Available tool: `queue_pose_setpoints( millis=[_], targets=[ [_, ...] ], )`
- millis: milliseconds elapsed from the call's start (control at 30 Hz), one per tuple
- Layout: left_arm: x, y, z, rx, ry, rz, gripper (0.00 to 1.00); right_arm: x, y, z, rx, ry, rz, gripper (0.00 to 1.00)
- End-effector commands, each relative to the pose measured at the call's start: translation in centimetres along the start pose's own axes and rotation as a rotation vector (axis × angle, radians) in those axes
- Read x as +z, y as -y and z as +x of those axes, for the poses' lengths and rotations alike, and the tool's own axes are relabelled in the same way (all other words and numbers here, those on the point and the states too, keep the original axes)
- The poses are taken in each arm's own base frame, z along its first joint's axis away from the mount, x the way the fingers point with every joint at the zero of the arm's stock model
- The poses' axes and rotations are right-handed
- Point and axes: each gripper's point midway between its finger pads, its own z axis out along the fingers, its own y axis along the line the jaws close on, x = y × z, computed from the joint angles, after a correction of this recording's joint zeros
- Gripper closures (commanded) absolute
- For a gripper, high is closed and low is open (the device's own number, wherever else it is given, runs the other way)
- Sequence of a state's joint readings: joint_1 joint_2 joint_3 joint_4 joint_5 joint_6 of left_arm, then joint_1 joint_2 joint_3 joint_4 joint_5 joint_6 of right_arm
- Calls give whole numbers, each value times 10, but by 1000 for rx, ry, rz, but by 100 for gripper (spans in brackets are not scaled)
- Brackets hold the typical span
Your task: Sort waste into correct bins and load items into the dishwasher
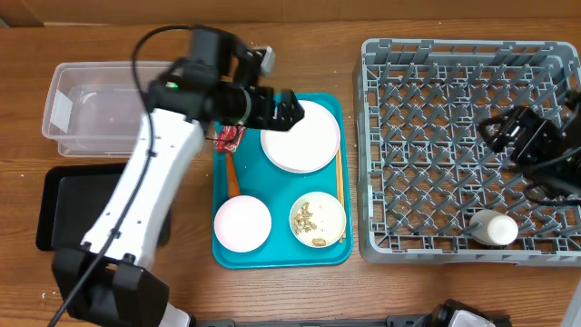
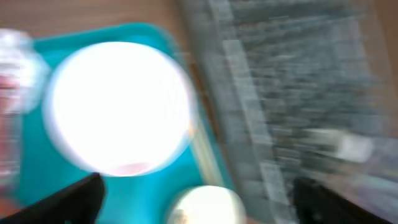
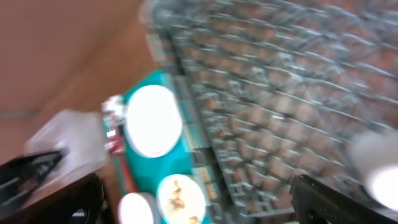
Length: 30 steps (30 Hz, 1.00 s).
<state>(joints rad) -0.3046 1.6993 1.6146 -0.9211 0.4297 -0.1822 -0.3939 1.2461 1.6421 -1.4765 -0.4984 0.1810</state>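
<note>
The round plate [image 1: 304,138] lies at the back of the teal tray [image 1: 281,254], and my left gripper [image 1: 287,111] hovers open over its left rim. In the left wrist view the plate [image 2: 118,106] fills the space ahead of the empty, open gripper [image 2: 199,205]. An empty bowl [image 1: 242,223] and a bowl with beige scraps [image 1: 318,220] sit at the front of the tray. A red wrapper [image 1: 227,138] and an orange stick [image 1: 232,174] lie along its left edge. My right gripper [image 1: 499,134] hangs open above the grey rack [image 1: 427,54]. A white cup [image 1: 495,227] lies on its side in the rack.
The clear tub [image 1: 91,113] stands at the back left, with the black tray [image 1: 59,213] in front of it, partly under my left arm. Wooden chopsticks [image 1: 340,182] lie along the teal tray's right edge, close to the rack.
</note>
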Motion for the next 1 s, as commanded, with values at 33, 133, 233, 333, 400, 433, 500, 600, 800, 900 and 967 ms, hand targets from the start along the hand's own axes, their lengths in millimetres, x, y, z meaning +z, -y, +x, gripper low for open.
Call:
queue_pose_setpoints(
  millis=[33,133,233,333,400,433,500,600,800,900,967],
  targets=[
    [8,-50,4,52,-16,-368,8,2,-25,5,3,-34,-106,0],
    [23,-61,28,-51,-115,-394,3,4,-23,6,27,-44,-100,0],
    [38,-73,45,-135,-198,-390,7,4,-23,6,27,-46,-100,0],
    [51,-69,55,-143,-259,-326,11,4,-23,6,28,-47,-100,0],
    [52,-68,56,-141,-266,-322,12,4,-25,9,28,-58,-106,1],
    [52,-68,56,-140,-264,-321,12,5,-28,11,17,-68,-114,3],
    [49,-66,53,-137,-254,-319,11,10,-36,16,-16,-90,-125,5],
    [41,-66,48,-140,-233,-318,11,24,-50,23,-98,-125,-117,12],
    [9,-74,32,-188,-178,-330,13,72,-60,46,-134,-213,74,19],
    [-17,-75,17,-208,-125,-329,13,104,-71,66,-164,-291,129,23],
    [-37,-76,6,-218,-75,-329,10,129,-81,82,-166,-358,151,28]
  ],
)
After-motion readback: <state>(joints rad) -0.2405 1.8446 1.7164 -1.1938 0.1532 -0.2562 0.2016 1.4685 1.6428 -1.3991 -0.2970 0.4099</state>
